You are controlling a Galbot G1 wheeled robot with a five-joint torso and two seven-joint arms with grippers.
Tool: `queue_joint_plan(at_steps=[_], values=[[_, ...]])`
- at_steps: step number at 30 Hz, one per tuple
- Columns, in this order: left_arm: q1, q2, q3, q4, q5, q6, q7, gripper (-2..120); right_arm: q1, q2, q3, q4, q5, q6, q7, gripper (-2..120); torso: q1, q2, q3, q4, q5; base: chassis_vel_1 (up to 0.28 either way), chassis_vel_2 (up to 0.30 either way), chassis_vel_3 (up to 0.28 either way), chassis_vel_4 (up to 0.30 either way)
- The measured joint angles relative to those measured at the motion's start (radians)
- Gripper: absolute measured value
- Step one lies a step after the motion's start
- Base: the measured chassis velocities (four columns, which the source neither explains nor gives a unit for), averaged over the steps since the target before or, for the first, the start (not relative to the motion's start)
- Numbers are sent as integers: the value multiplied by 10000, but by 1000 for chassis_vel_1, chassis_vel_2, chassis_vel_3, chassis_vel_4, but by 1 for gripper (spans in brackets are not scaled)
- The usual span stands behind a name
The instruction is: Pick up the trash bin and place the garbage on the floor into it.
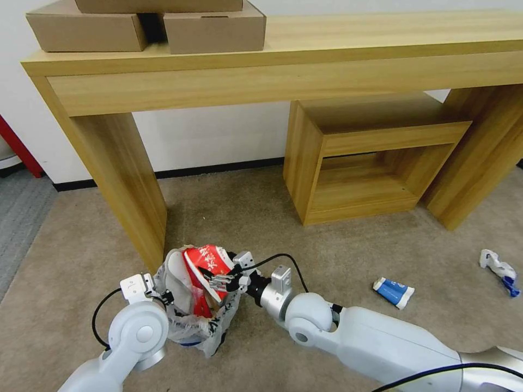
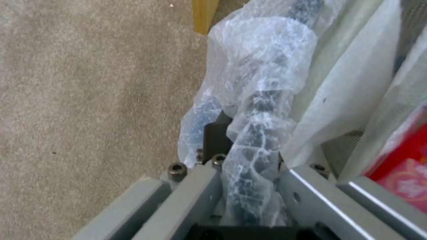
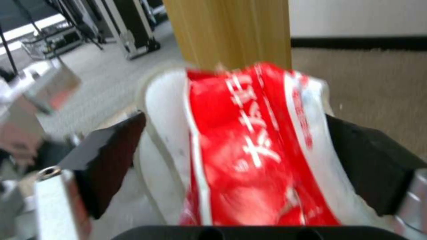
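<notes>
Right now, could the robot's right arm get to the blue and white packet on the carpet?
Probably not yet: the right gripper is open around the red wrapper over the trash bin. Bare floor surrounds the packet.

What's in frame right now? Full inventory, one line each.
Small round bin with crinkly white plastic bag: 1, black under translucent white, on the carpet by the desk leg.
Red-and-white carton: 1, sticking out of the bin's top.
Blue-and-white packet: 1, on the carpet, robot's right.
Crumpled white-and-blue wrapper: 1, far right on the carpet.
Light wooden desk: 1, along the wall.
Wooden cube shelf: 1, under the desk.
Brown cardboard boxes: 3, desk's left end.
Beige short-pile carpet: floor.
Left gripper: jaws clamped on the bin's bagged rim.
Right gripper: jaws around the carton.
</notes>
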Motion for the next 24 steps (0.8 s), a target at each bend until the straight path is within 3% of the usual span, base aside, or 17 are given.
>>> queue_joint_plan(at_steps=[10, 24], values=[[116, -11, -93, -78, -2, 25, -14, 0, 137, 347, -891, -31, 177, -117, 295, 100, 1, -1, 1, 0, -4, 0, 0, 0, 0], [101, -86, -22, -72, 51, 32, -36, 0, 510, 373, -860, 286, 282, -201, 445, 100, 1, -1, 1, 2, 0, 0, 0, 0, 0]])
